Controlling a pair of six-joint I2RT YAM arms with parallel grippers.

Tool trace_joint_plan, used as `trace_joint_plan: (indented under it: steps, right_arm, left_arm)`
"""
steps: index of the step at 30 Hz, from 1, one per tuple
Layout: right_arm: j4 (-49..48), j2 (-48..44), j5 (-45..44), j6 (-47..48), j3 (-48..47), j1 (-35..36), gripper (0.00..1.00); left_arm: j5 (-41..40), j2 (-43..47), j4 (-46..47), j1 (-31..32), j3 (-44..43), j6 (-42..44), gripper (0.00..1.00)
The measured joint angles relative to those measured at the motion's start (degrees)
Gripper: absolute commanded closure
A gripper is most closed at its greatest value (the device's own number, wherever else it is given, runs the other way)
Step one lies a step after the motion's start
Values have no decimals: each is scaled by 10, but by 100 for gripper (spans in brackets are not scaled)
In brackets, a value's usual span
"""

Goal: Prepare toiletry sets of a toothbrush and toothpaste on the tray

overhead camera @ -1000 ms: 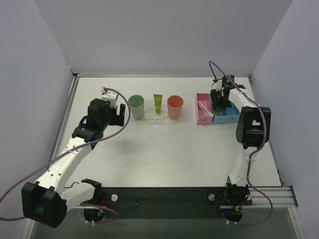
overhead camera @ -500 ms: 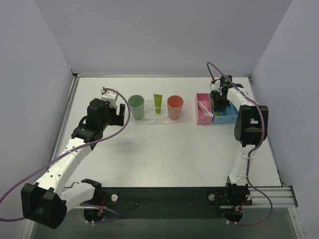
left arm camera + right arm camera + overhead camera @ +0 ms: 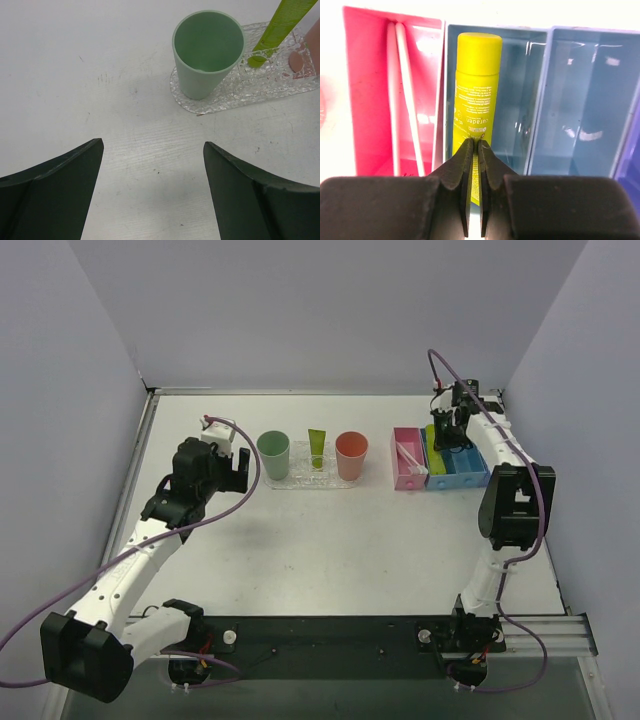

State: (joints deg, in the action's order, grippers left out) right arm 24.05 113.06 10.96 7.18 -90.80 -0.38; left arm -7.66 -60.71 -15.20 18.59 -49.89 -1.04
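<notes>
The clear tray [image 3: 300,480] holds a green cup [image 3: 273,455], a lime-green toothpaste tube [image 3: 317,448] and a salmon cup [image 3: 351,455]. My right gripper [image 3: 474,142] is shut above another lime-green tube [image 3: 476,85], which lies in the blue bin [image 3: 520,100]. Two pale toothbrushes [image 3: 405,90] lie in the pink bin [image 3: 365,100]. My left gripper [image 3: 152,150] hovers open and empty over bare table, just left of the green cup [image 3: 207,50] and the tray [image 3: 240,90].
The pink bin [image 3: 405,460] and blue bin [image 3: 460,475] stand side by side to the right of the tray. Grey walls close in the table on three sides. The salmon cup [image 3: 312,45] shows at the right edge of the left wrist view.
My right gripper has shut above the lime-green tube in the blue bin and risen a little. The left arm has stayed still.
</notes>
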Motion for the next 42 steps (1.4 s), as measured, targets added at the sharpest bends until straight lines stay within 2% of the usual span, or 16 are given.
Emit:
trace_joint_plan:
  steps: [20,28,31,39,40,42]
  right_arm:
    - [-12,-184,-5,-7,51,0,100]
    - [3,-105,15,-7,51,0,71]
    - [12,-59,23,-7,45,0,66]
    - [18,-6,20,-9,10,0,64]
    - [18,-3,18,-9,7,0,65]
    - [15,4,19,-11,3,0,80]
  left_arm:
    - [32,4,4,0,0,-9,8]
    - [45,7,4,0,1,-13,8]
    - [47,7,4,0,1,-13,8]
    - [47,7,4,0,1,-13,8]
    - [47,7,4,0,1,-13,8]
    - [47,7,4,0,1,-13,8]
